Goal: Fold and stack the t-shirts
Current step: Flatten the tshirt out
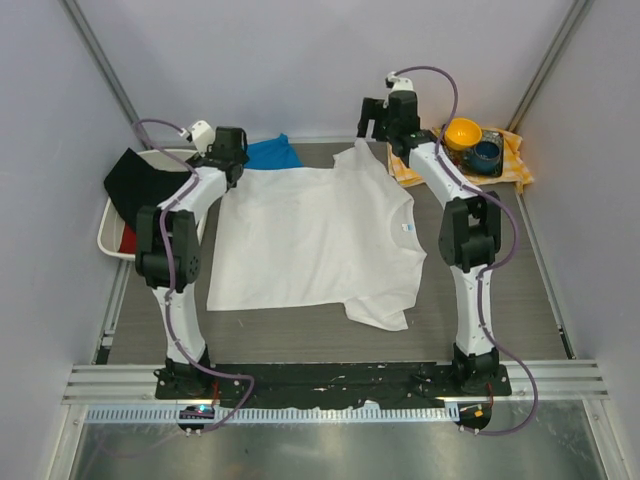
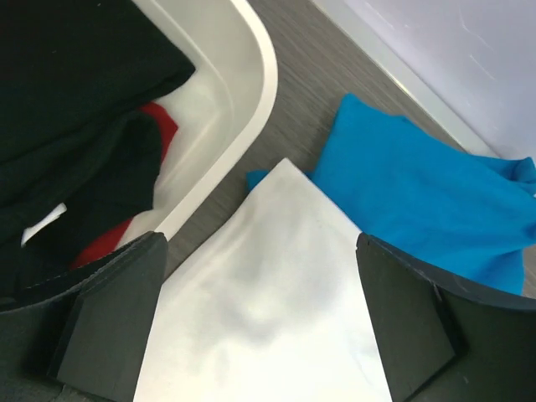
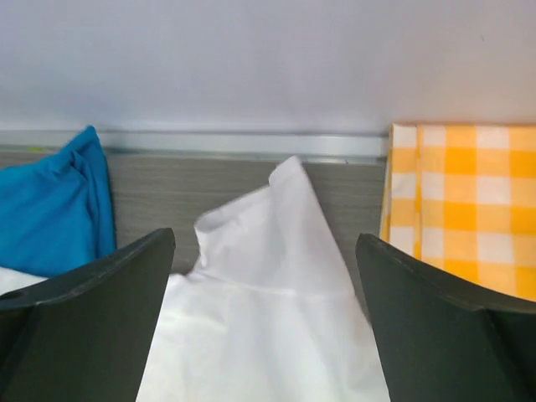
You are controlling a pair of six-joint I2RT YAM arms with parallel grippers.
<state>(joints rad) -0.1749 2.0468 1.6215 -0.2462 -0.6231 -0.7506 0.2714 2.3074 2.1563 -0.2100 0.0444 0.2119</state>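
- the white t-shirt (image 1: 310, 235) lies spread flat in the middle of the table (image 1: 540, 300), collar toward the right.
- the blue t-shirt (image 1: 270, 152) sits at the far edge, just beside the white one's far left corner.
- the left gripper (image 2: 260, 314) has its jaws wide apart and clasps nothing; that white corner lies between the two fingers, the blue shirt just beyond.
- the right gripper (image 3: 264, 322) is likewise spread wide and empty; the white shirt's far sleeve stands rumpled in a peak between its fingers.
- whether either gripper touches the cloth cannot be told.
- a white bin (image 1: 108, 225) of black and red clothes stands at the left.
- an orange-checked cloth (image 1: 515, 170) lies far right.
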